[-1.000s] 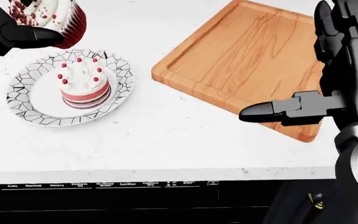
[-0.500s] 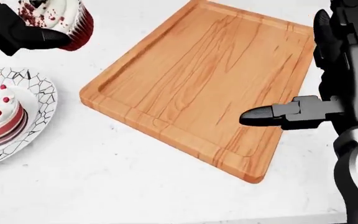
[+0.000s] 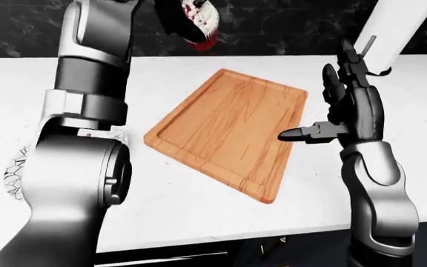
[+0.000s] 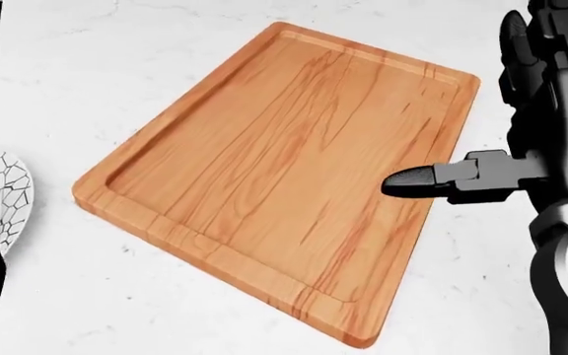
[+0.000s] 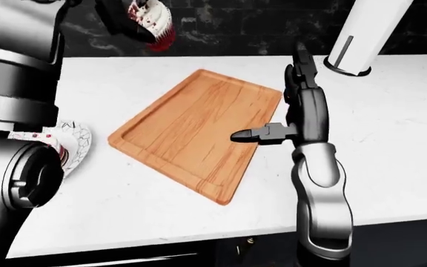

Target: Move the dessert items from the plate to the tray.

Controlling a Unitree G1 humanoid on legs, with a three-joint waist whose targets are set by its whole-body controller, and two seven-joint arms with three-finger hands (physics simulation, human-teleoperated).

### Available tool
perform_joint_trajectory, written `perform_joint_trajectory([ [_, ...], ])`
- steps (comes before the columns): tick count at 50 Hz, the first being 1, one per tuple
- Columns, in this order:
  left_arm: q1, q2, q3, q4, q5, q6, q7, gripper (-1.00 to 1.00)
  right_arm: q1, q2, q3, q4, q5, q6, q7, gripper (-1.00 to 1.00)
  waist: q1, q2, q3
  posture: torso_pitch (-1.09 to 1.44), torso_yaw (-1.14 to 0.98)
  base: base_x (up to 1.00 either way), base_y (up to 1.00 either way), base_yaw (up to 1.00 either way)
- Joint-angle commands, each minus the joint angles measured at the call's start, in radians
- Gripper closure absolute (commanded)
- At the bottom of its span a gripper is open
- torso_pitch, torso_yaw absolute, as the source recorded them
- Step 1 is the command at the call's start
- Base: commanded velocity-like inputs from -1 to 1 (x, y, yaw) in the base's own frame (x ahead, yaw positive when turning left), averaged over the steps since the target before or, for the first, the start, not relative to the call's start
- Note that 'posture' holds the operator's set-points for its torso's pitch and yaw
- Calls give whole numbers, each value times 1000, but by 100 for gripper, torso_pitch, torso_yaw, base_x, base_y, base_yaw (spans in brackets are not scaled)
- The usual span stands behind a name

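Observation:
My left hand (image 5: 136, 16) is raised at the top of the eye views, shut on a red velvet cupcake (image 5: 152, 23) with white frosting, held above the counter just past the tray's far left corner. The wooden tray (image 4: 274, 163) lies bare in the middle of the head view. A patterned plate (image 5: 78, 146) sits left of it, mostly hidden by my left arm; a sliver of the layered cake (image 5: 52, 146) shows on it. My right hand (image 3: 317, 97) stands open over the tray's right edge, thumb pointing left.
A white marble counter (image 3: 199, 217) carries everything; its near edge runs along the bottom of the eye views. A tall white cylinder (image 5: 362, 33) stands at the upper right. A dark wall (image 3: 273, 22) backs the counter.
The camera has swung right: plate and cake slid off the head view's left edge and the tray now fills it. The cupcake, still held, has left the head view. The right hand is unchanged.

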Motion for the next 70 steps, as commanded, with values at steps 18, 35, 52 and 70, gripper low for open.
perform_joint_trajectory([
  [18, -204, -200, -22, 463, 178, -254, 133, 100, -48, -26, -26, -111, 13, 43, -15, -100, 2, -22, -16, 0, 0, 0, 0, 0],
  [35, -97, -304, -2, 502, 272, -203, 316, 100, -40, -25, -27, -179, 14, 93, -27, -100, 3, -28, -22, 0, 0, 0, 0, 0],
  [52, -62, -361, 0, 503, 301, -220, 347, 100, -37, -25, -25, -201, 13, 112, -25, -100, 3, -28, -30, 0, 0, 0, 0, 0],
  [70, -46, -431, -13, 497, 281, -244, 307, 100, -38, -32, -36, -220, 16, 133, -22, -100, 3, -33, -37, 0, 0, 0, 0, 0],
])
